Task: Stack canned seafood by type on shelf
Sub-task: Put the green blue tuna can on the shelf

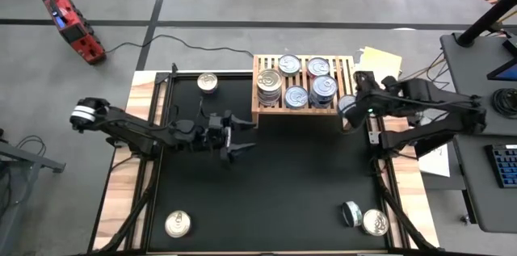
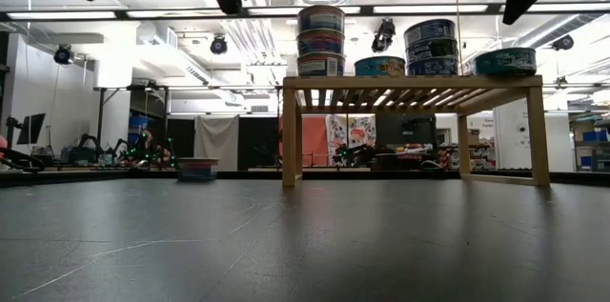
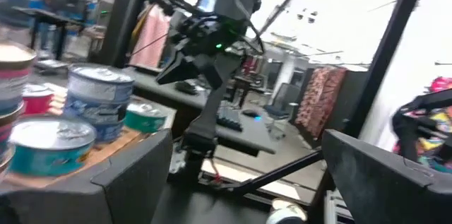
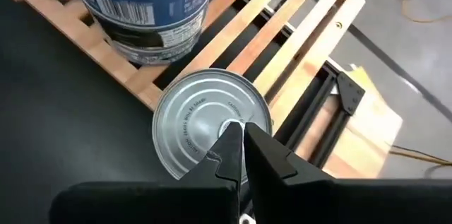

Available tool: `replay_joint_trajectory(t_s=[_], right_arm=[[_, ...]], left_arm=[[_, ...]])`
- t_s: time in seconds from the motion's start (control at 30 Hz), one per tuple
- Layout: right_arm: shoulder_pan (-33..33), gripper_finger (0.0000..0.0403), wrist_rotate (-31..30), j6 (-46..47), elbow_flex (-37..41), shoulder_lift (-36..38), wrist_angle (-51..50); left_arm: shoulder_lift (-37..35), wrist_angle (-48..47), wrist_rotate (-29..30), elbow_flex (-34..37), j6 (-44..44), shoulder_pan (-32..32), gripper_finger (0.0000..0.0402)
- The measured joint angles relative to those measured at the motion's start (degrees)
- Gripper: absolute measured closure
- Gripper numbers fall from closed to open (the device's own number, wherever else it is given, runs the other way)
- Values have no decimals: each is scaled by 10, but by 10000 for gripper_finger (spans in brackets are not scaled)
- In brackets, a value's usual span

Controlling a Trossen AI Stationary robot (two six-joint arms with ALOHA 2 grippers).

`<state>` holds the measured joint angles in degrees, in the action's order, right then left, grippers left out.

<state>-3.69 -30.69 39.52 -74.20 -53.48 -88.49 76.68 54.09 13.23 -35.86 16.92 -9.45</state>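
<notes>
The light-wood shelf [image 1: 259,111] stands at the mat's far edge and carries several tins: a three-high stack [image 2: 320,40], a blue-labelled pair [image 2: 431,47], and single teal tins. Another teal tin [image 2: 505,61] rests on the shelf's right end. My right gripper [image 4: 239,136] hovers directly over that tin's silver lid [image 4: 201,121] with its fingers shut; the low view shows a gap between gripper and tin. My left gripper [image 1: 245,137] hangs open above the mat, left of the shelf, and holds nothing; its two fingers stand wide apart in its wrist view [image 3: 244,181].
Loose tins lie on the black mat [image 1: 283,183]: one at the far left [image 1: 208,83], one near left [image 1: 178,224], and two near right [image 1: 351,213] [image 1: 374,222]. A desk with a keyboard [image 1: 505,163] stands right of the table. The mat's middle is open.
</notes>
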Motion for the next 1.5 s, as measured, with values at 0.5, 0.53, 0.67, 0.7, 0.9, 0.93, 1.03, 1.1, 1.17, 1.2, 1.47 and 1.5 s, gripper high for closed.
replay_joint_trajectory(t_s=[0.5,0.53,0.67,0.7,0.9,0.93,1.03,1.1,1.17,1.2,1.47,1.5], right_arm=[[-11,394,43,-36,152,74,136],[-11,394,43,-36,158,77,141],[-11,394,37,-31,172,80,145],[-12,394,34,-31,174,80,145],[-23,394,23,-50,184,80,178],[-26,394,19,-54,186,79,183],[-36,394,6,-64,198,74,211],[-41,394,1,-71,202,67,221],[-48,394,-10,-72,204,60,221],[-50,394,-18,-72,204,57,220],[-66,394,-39,-101,205,53,229],[-69,394,-38,-108,206,53,236]], left_arm=[[-10,-1,-6,0,-13,0,54],[-10,-2,-6,0,-13,0,54],[-10,-2,-6,0,-13,0,54],[-10,-2,-6,0,-13,0,54],[-10,-2,-6,0,-13,0,54],[-10,-2,-6,0,-13,0,54],[-10,-2,-6,0,-13,0,54],[-10,-2,-6,0,-13,0,54],[-10,-2,-6,0,-13,0,54],[-10,-3,-6,0,-12,0,54],[-9,-7,-6,0,-12,0,54],[-9,-7,-6,0,-12,0,54]])
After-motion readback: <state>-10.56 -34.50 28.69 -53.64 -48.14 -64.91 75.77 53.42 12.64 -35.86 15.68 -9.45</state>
